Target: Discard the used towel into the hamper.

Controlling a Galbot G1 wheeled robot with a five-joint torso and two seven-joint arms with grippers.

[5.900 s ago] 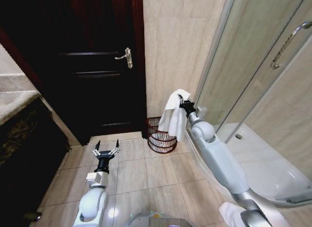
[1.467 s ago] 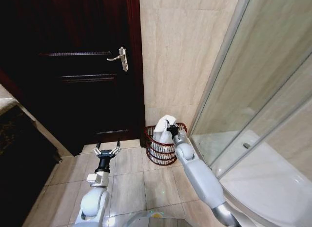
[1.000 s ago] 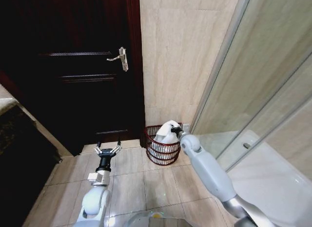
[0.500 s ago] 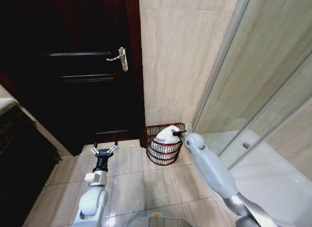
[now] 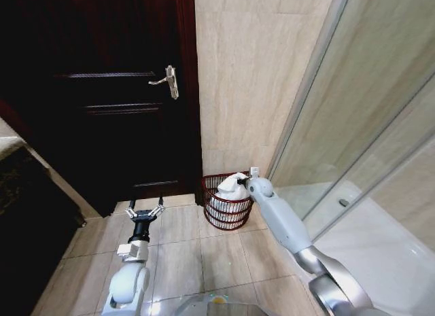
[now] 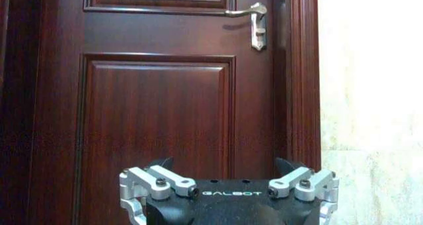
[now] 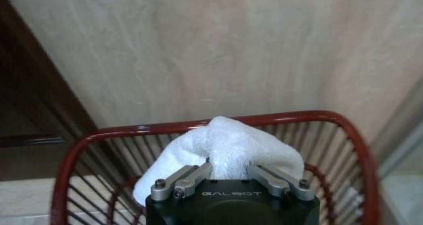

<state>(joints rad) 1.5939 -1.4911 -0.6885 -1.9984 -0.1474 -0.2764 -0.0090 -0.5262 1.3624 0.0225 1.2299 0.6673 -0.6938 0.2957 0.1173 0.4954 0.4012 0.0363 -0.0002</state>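
Centrally, you see the white terry-cloth towel (image 5: 231, 187) bunched into a rounded heap inside the small round red-brown wire hamper (image 5: 226, 217), its crown rising a little above the rim. In the right wrist view the same towel (image 7: 225, 148) fills the middle of the hamper (image 7: 86, 150), whose glossy red rim curves around it on all sides, the vertical wires showing below.

The right gripper (image 5: 242, 187) sits at the hamper's mouth, on the side nearer the shower, and its fingers (image 7: 188, 178) are drawn in against the towel's fold, so you may read it as grasping the cloth; the fingertips themselves are sunk into the fabric. The right arm runs from the lower right of the head view up to the hamper rim.

The hamper stands on the beige tiled floor (image 5: 183, 248), close against the cream stone-tiled wall (image 5: 245, 71), between the dark mahogany panelled door (image 5: 115, 105) on the robot's left and the glass shower enclosure (image 5: 353, 139) on its right.

The left gripper (image 5: 144, 213) hovers well above the floor, well apart from the hamper, with its fingers spread wide and nothing between them. From the left wrist view you see that gripper (image 6: 228, 195) facing the door (image 6: 158, 116) and its silver lever handle (image 6: 254, 22).
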